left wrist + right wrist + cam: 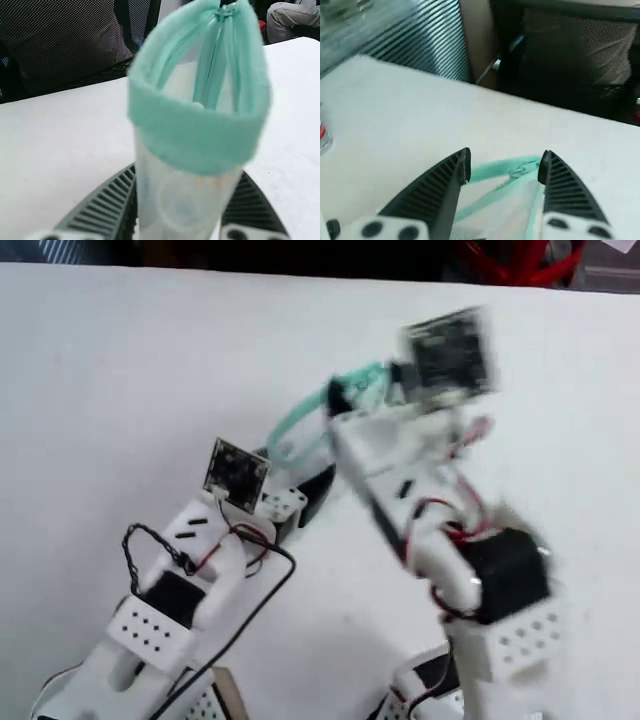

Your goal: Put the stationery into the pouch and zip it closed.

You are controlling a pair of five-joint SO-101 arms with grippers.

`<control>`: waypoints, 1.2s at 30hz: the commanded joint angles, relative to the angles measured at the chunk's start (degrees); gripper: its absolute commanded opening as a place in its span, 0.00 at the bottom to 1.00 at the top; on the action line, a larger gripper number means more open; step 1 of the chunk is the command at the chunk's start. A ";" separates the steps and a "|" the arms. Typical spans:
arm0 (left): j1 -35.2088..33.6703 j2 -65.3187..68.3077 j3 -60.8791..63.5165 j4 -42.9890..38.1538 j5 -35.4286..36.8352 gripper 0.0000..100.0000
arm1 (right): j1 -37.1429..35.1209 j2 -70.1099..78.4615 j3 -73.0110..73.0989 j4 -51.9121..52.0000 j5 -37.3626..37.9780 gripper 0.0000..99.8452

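— Looking outward, what room is seen?
— White table (110,360) is spread on every side, its far edge well beyond both arms.
— What is hard to make out?
— Whatever lies inside the pouch (195,135) is blurred.
— How is it held?
— Mint-trimmed and translucent, it is clamped in the left gripper (187,172). The right gripper (505,152) is spread wide about its zip pull (517,171).

Your pouch (200,130) sits between the left gripper's (180,212) fingers, over the table (60,145). The right gripper (505,160) is around its far end.
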 commanded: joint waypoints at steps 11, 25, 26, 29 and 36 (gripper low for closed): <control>-0.40 0.22 -0.53 -1.58 0.53 0.20 | 21.93 23.43 -7.74 7.43 -4.84 0.21; -0.13 0.40 -0.44 -3.69 0.44 0.06 | 18.07 14.29 25.41 -18.15 36.04 0.22; -0.13 0.40 -0.44 -3.69 0.44 0.06 | 16.75 12.62 28.75 -21.49 36.04 0.22; 1.01 0.40 -0.44 -3.69 -0.35 0.06 | 15.16 8.13 37.36 -30.81 34.20 0.22; 5.05 0.48 -0.44 -2.11 -9.58 0.03 | 14.90 0.92 53.89 -47.43 23.12 0.21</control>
